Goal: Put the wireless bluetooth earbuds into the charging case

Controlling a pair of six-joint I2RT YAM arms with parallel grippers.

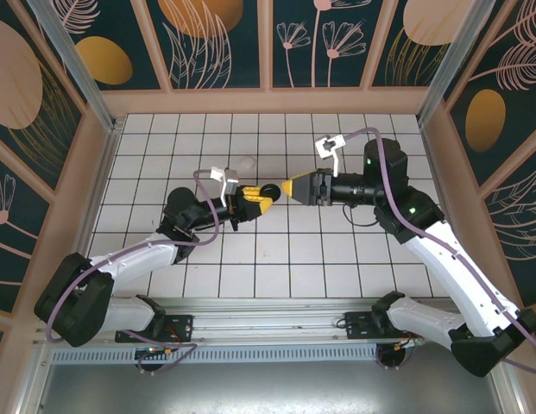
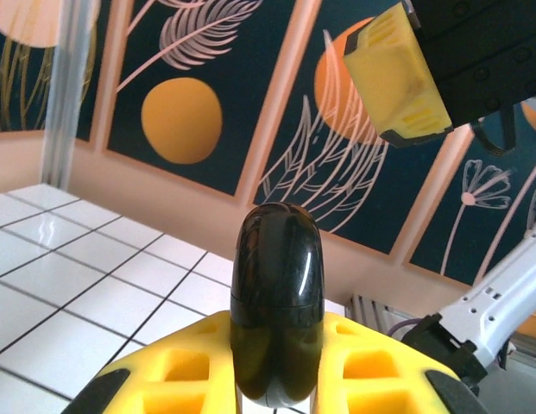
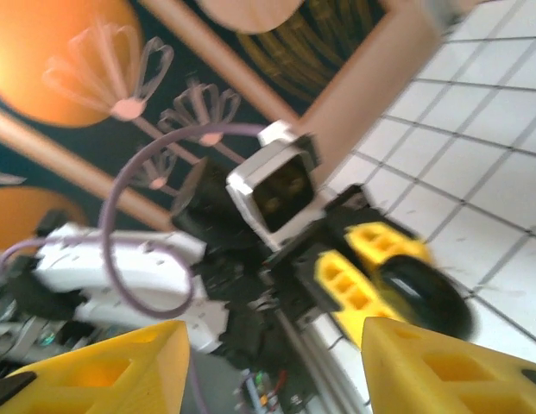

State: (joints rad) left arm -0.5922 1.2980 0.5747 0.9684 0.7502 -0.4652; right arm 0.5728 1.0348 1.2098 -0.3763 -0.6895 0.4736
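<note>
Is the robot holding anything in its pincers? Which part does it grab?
Yes. The left pincer is shut on the black charging case, its yellow fingers squeezing the lower part seen from the left wrist. The right pincer is open and empty.

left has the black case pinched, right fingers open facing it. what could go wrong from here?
1. The black case sits edge-on between the left fingers; a nudge could twist it out.
2. The right fingers are nearly tip to tip with the left ones in the top view; they could collide.
3. The case looks shut, so nothing could go in yet.
</note>
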